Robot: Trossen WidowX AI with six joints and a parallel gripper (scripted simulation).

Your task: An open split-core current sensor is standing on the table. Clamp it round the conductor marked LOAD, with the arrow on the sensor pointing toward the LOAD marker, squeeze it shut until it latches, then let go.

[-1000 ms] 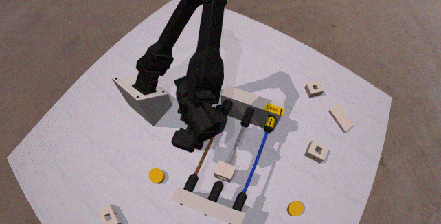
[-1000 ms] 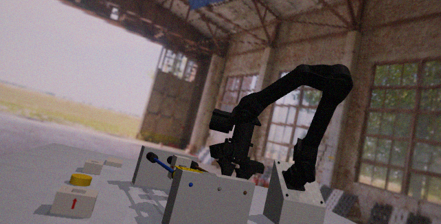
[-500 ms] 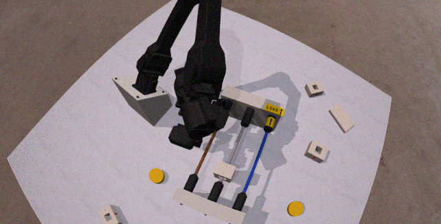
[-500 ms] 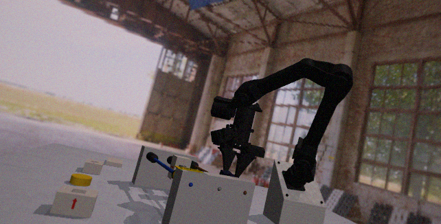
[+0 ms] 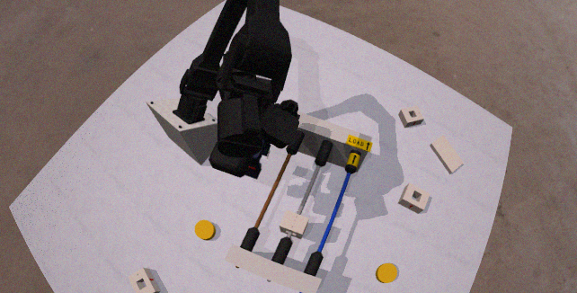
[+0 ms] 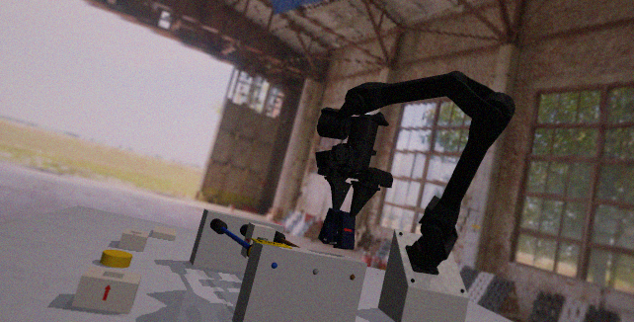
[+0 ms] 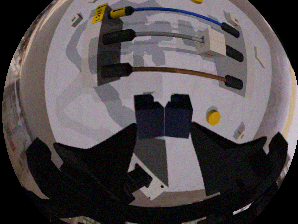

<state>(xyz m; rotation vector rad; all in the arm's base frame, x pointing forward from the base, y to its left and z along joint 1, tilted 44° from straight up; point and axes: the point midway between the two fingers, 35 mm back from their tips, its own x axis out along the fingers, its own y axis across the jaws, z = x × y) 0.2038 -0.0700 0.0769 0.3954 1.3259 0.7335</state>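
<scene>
The dark blue sensor (image 6: 339, 229) (image 7: 150, 121) is between the fingers of my gripper (image 6: 344, 210) (image 7: 164, 127), which is shut on it. It hangs in the air on the robot-base side of the brown conductor. Its two halves stand side by side with a notch between their tops in the wrist view; a red mark shows in the exterior view, its arrow direction unclear. The LOAD conductor (image 5: 334, 212) (image 7: 175, 11) is blue, with a yellow arrow sleeve (image 5: 353, 159) (image 7: 118, 12) near the LOAD marker (image 5: 359, 143) (image 7: 99, 14). No sensor is round it.
Brown (image 5: 272, 190) (image 7: 175, 71) and grey (image 5: 309, 189) conductors run beside the blue one between two upright blocks. A cream block (image 5: 294, 224) (image 7: 214, 42) sits on the grey one. Yellow discs (image 5: 205, 229) (image 5: 386, 273) and cream blocks (image 5: 414, 198) (image 5: 411, 117) lie around the rack.
</scene>
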